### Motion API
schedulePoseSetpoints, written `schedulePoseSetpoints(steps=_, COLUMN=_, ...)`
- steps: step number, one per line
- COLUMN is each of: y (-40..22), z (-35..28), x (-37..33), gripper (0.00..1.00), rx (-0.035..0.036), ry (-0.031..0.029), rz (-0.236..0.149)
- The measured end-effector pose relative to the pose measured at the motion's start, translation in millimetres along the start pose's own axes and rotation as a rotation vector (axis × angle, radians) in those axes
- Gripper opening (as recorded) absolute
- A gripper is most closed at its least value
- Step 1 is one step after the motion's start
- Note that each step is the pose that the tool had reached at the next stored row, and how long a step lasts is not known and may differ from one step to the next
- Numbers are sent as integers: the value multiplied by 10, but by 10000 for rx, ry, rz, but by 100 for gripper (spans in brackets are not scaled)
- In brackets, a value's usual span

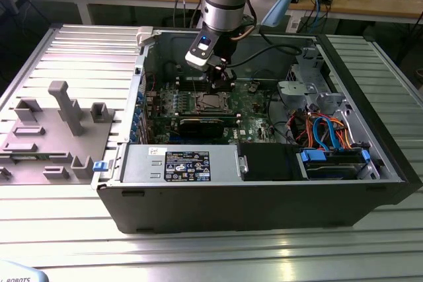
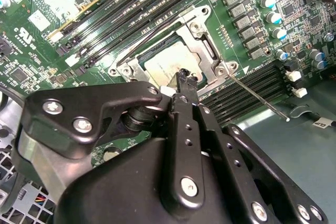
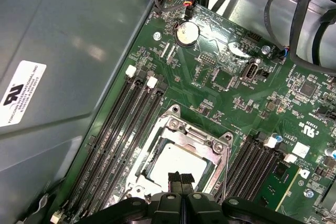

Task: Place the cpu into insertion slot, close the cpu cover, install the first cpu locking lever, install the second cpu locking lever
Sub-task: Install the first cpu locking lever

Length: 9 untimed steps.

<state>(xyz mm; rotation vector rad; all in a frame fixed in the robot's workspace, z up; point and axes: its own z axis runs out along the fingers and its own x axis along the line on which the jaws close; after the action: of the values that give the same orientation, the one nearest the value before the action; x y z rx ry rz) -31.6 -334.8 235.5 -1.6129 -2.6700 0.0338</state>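
Steel lever [image 2: 257, 96] beside cpu cover [image 2: 205, 48], in second wrist view

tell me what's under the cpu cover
The cpu shows through the window of the cpu cover. The frame hides its edges and the insertion slot beneath; the gripper blocks one side.

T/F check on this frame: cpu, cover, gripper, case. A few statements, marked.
1. The cpu sits in the slot. True.
2. The cover stands upright, open. False: it lies flat, framing the cpu.
3. The gripper has its fingertips spread wide. False: they are together, over the cpu.
4. The case is open, with the board exposed. True.
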Motion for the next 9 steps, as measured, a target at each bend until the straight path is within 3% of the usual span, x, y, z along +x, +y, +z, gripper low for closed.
schedulePoseSetpoints(steps=9, y=0, z=0, x=0, gripper=11, rx=0, ry=-1, rz=-40)
